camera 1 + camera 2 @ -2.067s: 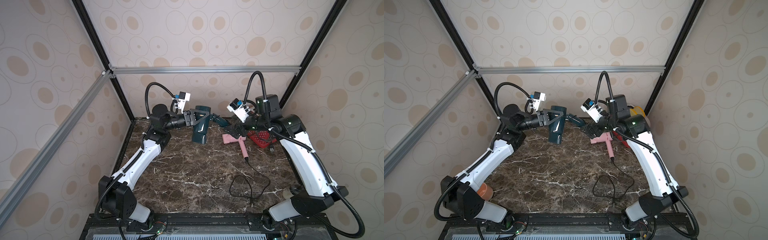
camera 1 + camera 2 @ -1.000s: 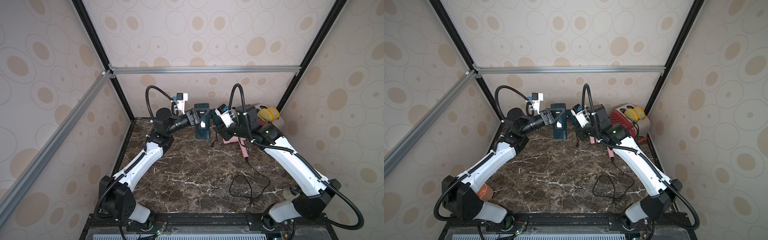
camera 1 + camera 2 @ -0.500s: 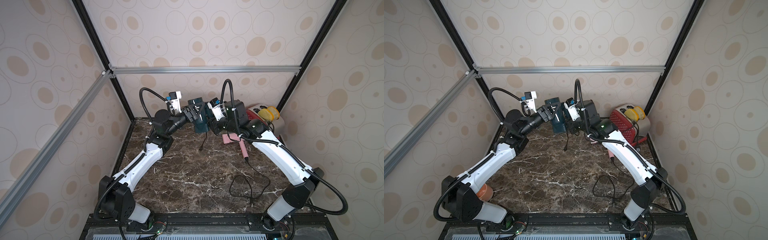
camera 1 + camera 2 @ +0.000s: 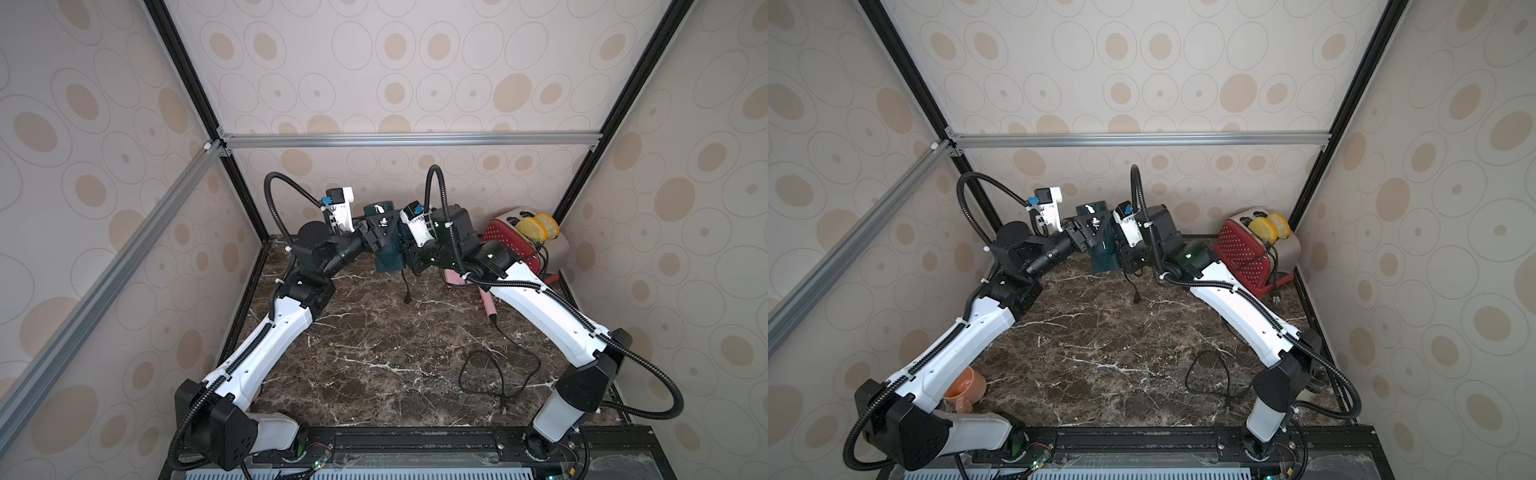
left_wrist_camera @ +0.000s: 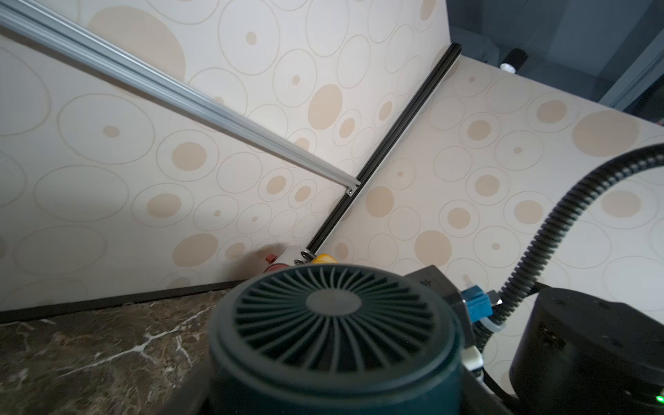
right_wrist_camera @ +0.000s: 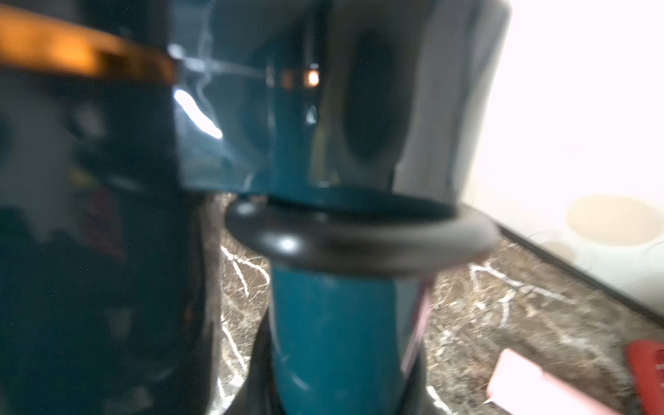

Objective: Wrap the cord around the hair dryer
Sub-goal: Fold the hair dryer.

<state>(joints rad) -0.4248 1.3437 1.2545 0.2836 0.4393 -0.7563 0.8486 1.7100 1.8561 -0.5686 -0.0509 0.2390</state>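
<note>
The teal hair dryer is held up at the back of the table between both arms. My left gripper is shut on its barrel. The left wrist view shows its rear grille, which hides my jaws. My right gripper is shut on the dryer's teal handle, with dark fingers on either side. A black loop of the cord circles the handle above them. The cord's plug end dangles toward the table.
A red toaster with yellow slices stands at the back right. A pink hair dryer lies beside it, its black cable coiled at the front right. An orange bowl sits under the left arm.
My right arm has swung left from the toaster to the dryer and closed on its handle. The left gripper has raised and turned the dryer, and the plug end now dangles.
</note>
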